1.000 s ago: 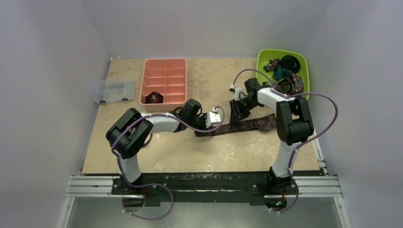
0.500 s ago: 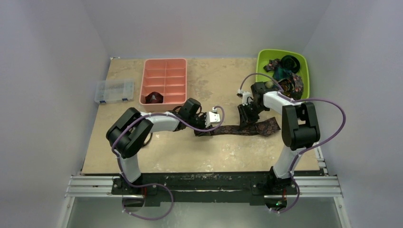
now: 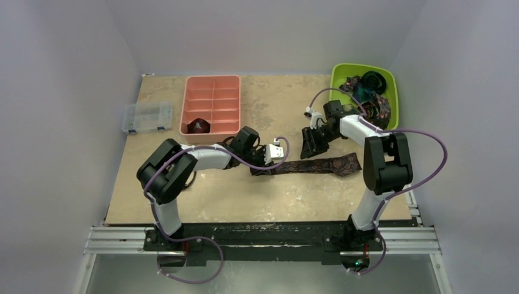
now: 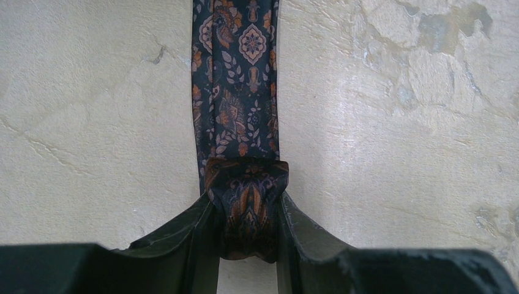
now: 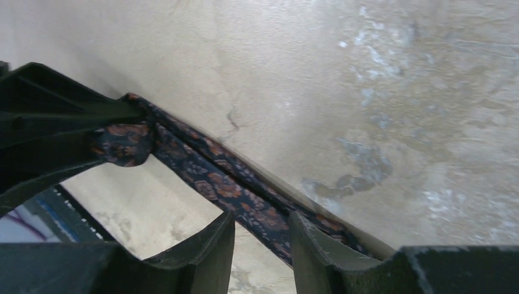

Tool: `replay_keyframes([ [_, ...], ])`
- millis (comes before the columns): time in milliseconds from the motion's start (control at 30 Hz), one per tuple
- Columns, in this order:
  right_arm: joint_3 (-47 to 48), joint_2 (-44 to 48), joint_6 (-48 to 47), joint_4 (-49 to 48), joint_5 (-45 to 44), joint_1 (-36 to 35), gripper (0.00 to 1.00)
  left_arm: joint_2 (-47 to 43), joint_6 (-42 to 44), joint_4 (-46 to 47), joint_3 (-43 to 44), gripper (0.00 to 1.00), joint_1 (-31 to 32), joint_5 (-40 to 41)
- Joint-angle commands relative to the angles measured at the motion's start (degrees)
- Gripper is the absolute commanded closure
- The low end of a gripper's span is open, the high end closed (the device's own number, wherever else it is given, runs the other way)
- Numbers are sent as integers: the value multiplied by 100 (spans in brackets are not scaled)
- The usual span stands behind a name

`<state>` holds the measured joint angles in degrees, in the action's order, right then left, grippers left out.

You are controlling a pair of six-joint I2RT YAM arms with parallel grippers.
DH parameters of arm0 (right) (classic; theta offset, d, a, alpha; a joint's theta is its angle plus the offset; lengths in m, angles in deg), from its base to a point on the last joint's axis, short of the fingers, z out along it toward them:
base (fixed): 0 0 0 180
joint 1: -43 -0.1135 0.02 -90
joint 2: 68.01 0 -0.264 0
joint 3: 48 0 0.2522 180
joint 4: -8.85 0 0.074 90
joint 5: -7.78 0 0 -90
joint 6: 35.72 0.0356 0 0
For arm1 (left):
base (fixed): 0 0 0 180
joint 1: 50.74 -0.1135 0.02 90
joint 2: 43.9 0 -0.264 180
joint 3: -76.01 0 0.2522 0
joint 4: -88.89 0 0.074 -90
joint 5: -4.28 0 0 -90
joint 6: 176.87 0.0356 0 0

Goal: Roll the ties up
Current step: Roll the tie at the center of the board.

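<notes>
At mid-table, left gripper (image 4: 246,205) clamps the patterned tie (image 4: 235,92) by its folded end; right gripper (image 5: 261,220) hovers above, narrowly parted.

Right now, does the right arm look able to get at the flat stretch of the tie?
Probably yes. The right gripper hangs open just above the tie, with nothing between them. The left gripper is shut on the rolled end only, well clear of that stretch.
</notes>
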<state>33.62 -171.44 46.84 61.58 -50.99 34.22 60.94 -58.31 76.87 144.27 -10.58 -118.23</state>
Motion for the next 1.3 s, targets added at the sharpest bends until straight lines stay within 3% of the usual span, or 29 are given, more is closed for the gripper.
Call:
replay_keyframes([
  [0,76,-16,144,-168,870,-52,61,83,-24,-757,-125,85,31,311],
  [200,-576,228,1427,-1407,2268,-538,46,255,-210,-736,-25,84,27,363],
  [400,-1102,36,2788,-2826,2678,-911,47,266,-313,-763,-35,83,58,492],
  [667,-904,-438,3200,-3367,2548,-1201,50,279,-350,-767,-31,82,83,550],
  [833,-707,-640,3111,-3295,2489,-1294,61,273,-357,-813,-27,82,81,571],
  [1000,-696,-685,2802,-3008,2348,-1293,100,286,-398,-770,-27,79,80,542],
  [1133,-594,-847,2093,-2304,2024,-1219,100,280,-532,-586,-60,68,61,523],
  [1267,-645,-1000,1795,-2137,1670,-1048,100,208,-719,157,-274,48,-90,41],
])
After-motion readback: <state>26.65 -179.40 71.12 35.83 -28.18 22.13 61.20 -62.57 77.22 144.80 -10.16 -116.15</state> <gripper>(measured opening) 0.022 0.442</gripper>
